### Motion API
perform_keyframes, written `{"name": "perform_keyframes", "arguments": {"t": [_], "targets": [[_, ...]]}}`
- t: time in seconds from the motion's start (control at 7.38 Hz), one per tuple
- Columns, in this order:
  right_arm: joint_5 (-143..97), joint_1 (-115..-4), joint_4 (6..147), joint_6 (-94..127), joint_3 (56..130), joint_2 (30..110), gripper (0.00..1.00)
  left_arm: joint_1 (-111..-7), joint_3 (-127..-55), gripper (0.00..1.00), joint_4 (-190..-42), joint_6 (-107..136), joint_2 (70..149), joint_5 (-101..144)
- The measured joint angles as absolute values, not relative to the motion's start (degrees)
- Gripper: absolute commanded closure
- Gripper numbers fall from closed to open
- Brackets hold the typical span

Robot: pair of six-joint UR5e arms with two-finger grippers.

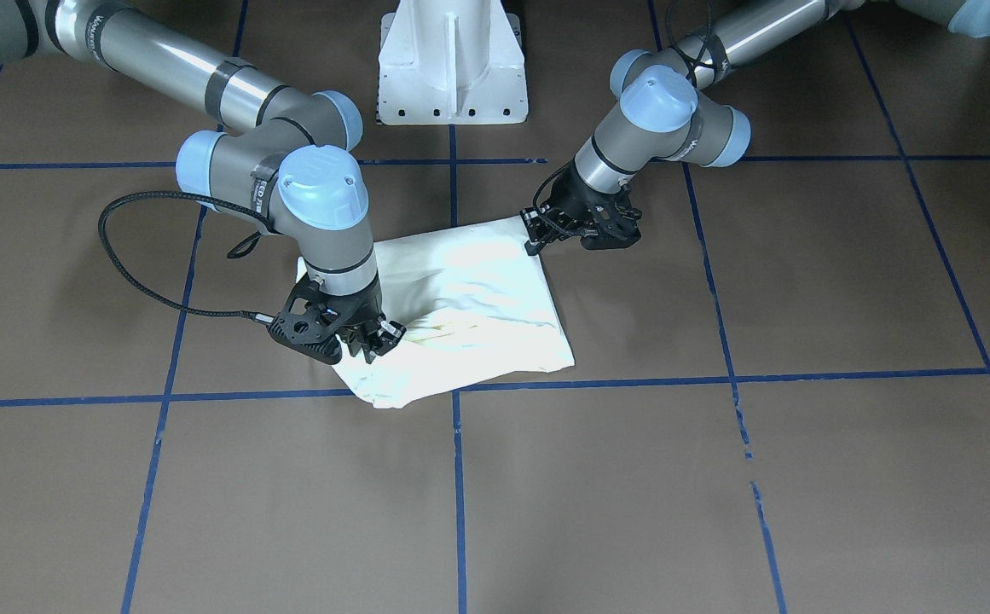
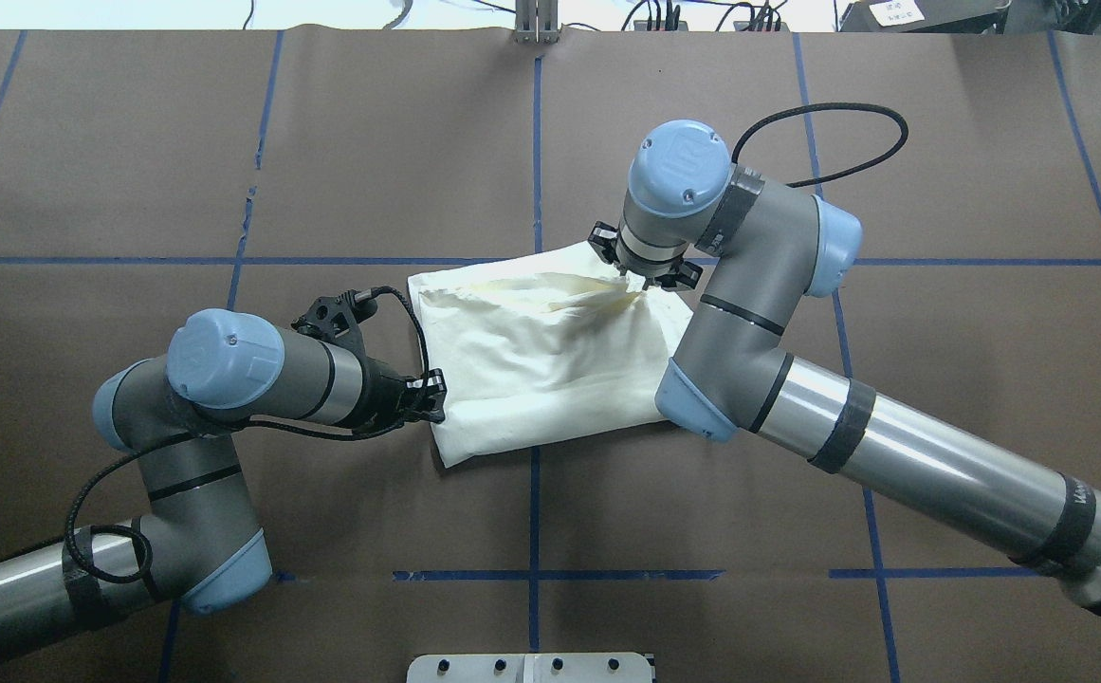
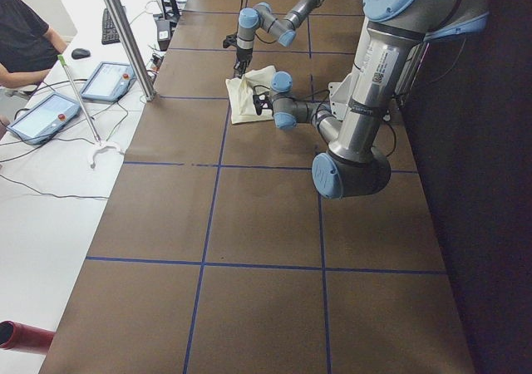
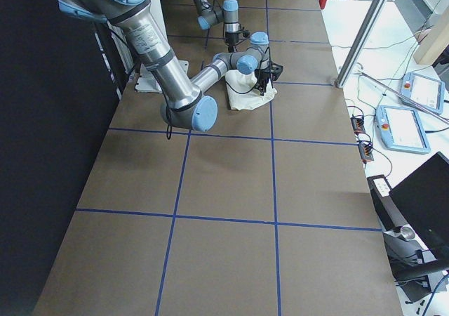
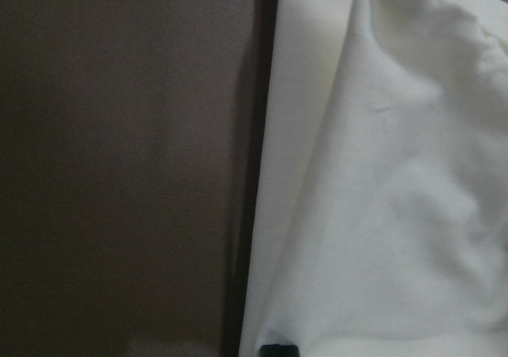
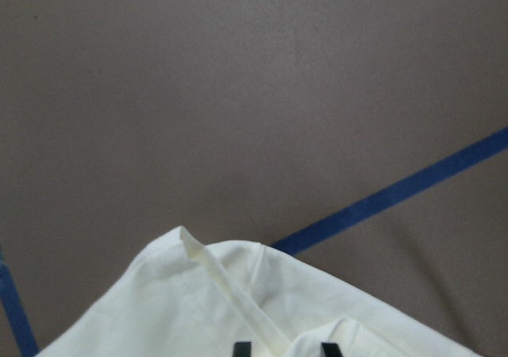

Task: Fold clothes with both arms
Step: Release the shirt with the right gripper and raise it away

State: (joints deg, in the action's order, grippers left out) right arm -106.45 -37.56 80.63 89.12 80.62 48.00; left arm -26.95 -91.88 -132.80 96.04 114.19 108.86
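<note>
I see the cream-white T-shirt [image 2: 531, 360] lying folded into a rumpled, skewed rectangle in the middle of the brown paper-covered worktop [image 2: 228, 142], straddling one of the blue tape lines [image 2: 535, 142]. The right gripper [image 2: 647, 273] points straight down onto the shirt's far corner, away from the robot. Creases fan out from it, and in its wrist view the two black fingertips [image 6: 242, 347] bracket a raised fold, so I read its jaws as slightly open. The left gripper [image 2: 429, 398] lies low at the shirt's near left corner, right at the edge. Only one fingertip [image 5: 276, 349] shows in its wrist view, so I read its jaws as shut.
</note>
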Motion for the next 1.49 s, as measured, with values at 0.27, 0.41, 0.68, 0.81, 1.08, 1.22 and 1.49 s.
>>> {"name": "perform_keyframes", "arguments": {"t": [0.27,0.41,0.68,0.81,1.08,1.22,1.49], "targets": [[-115.8,-42.6,80.7,85.4,82.1,47.8,0.00,-26.9,-91.8,1.00,-132.8,96.0,114.2,108.8],[-118.0,-43.5,80.9,85.2,84.4,47.9,0.75,-26.9,-91.9,1.00,-132.8,96.0,114.2,108.8],[-112.4,-38.3,81.2,88.1,90.1,51.0,1.00,-26.9,-92.1,1.00,-132.8,96.0,114.3,108.9],[-107.6,-34.1,81.1,89.2,91.1,52.2,1.00,-26.9,-92.3,1.00,-132.8,96.0,114.4,109.0],[-104.0,-30.5,80.9,89.3,90.1,52.7,1.00,-26.9,-92.6,1.00,-132.8,96.0,114.4,109.1],[-103.2,-30.4,80.7,88.6,88.2,52.1,1.00,-26.9,-92.6,1.00,-132.8,96.0,114.3,109.1],[-102.1,-31.8,80.5,86.6,83.7,49.7,1.00,-26.9,-92.8,1.00,-132.8,96.1,114.3,109.0]]}}
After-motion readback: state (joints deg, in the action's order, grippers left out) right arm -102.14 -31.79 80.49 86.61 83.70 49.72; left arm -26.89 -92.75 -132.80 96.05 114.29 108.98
